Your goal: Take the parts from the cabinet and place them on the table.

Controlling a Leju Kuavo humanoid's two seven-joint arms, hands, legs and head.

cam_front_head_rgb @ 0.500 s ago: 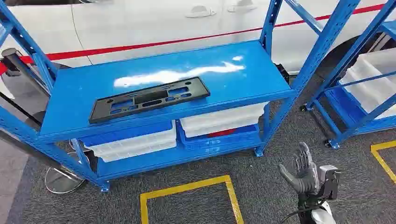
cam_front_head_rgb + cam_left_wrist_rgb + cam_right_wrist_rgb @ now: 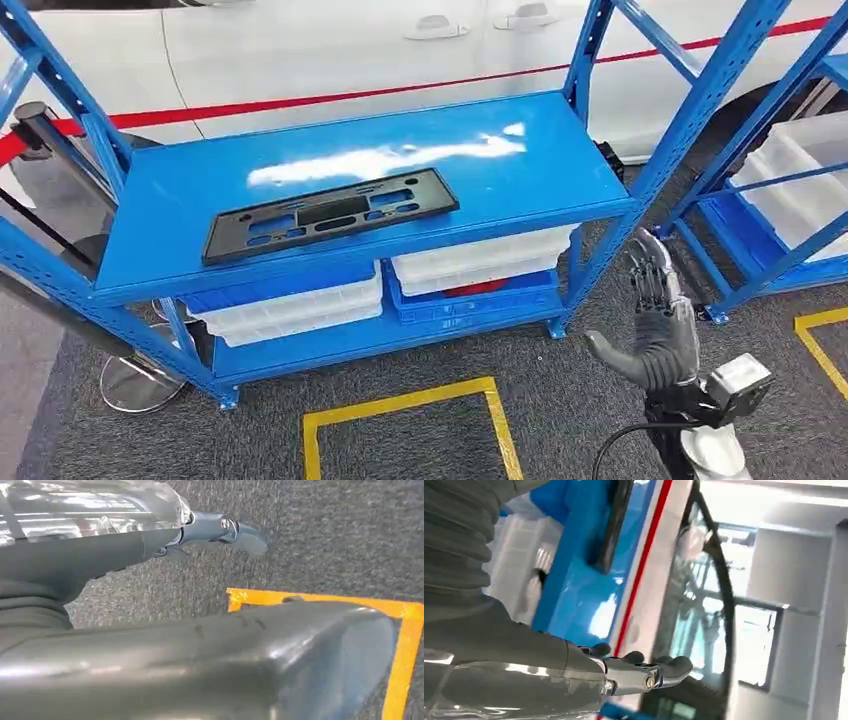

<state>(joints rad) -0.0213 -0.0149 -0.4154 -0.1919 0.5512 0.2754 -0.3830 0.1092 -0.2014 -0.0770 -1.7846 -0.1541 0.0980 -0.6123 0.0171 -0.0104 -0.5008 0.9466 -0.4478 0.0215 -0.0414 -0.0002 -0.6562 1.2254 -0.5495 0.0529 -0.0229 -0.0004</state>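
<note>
A flat black plastic part [image 2: 330,215] with several cut-outs lies on the blue cabinet's middle shelf [image 2: 500,170], towards its front left. My right hand [image 2: 655,325] is raised in front of the cabinet's right post, below the shelf level, fingers extended and apart, holding nothing. The right wrist view catches the black part [image 2: 611,525] edge-on beyond my right hand [image 2: 634,672]. My left hand [image 2: 150,630] hangs over the grey carpet, its fingers straight and empty.
White and blue bins [image 2: 470,270] fill the cabinet's lower shelf. A second blue rack [image 2: 790,190] with white bins stands at right. A white car [image 2: 350,50] is behind. Yellow floor tape [image 2: 400,405] marks the carpet. A stanchion base [image 2: 135,385] sits at lower left.
My right hand has risen and moved closer to the cabinet's right post. The view has shifted slightly.
</note>
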